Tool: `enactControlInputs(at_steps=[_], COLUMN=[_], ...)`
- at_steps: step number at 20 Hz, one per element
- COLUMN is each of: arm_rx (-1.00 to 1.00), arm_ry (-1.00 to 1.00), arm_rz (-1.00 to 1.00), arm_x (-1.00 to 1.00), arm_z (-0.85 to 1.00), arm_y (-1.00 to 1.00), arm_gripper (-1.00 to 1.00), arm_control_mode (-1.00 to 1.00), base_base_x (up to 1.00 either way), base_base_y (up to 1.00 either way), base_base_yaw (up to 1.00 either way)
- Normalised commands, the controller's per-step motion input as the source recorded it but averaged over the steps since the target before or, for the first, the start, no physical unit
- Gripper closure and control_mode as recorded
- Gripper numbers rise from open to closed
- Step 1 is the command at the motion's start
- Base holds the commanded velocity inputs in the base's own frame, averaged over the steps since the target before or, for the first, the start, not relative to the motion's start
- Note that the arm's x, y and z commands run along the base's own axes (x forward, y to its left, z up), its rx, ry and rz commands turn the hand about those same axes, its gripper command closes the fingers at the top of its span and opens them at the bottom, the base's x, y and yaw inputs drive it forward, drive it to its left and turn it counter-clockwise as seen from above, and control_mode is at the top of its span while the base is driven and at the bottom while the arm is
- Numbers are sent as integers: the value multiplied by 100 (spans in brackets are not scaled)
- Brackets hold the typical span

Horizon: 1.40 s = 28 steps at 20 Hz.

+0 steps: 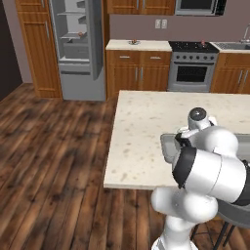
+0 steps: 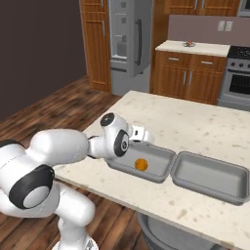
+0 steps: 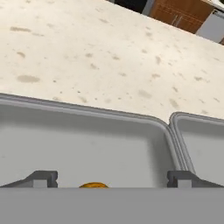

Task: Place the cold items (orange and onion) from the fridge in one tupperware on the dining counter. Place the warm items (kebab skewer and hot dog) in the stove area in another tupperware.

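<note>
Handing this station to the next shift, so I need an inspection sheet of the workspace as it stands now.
Surface: speckled cream dining counter, bare apart from the two containers.
Job's things: orange lies in the left tupperware; right tupperware holds nothing. A small item sits on a shelf in the open fridge, too small to name. Onion, kebab skewer, hot dog: cannot tell.
Clutter: small dish on the far counter.
Grippers: gripper open over the left tupperware, holding nothing.
Cables: nothing seen.
Surroundings: stove, wooden cabinets, wood floor.
</note>
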Motion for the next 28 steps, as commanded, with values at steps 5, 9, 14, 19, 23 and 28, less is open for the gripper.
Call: enactControlInputs(at_steps=[5,9,14,19,23,28], arm_rx=[-26,-5,10,24,29,22], arm_ry=[28,-14,-60,-61,-55,-25], arm_rz=[47,37,24,20,16,10], arm_x=[-78,-93,-77,-81,-81,-98], arm_z=[27,88,100,93,67,37], arm_y=[9,11,4,11,53,84], arm_gripper=[-100,-100,-100,-100,-100,-100], arm_control_mode=[-100,-100,-100,-100,-100,-100], base_base_x=[0,0,0,0,0,0], base_base_y=[0,0,0,0,0,0], base_base_yaw=[0,0,0,0,0,0])
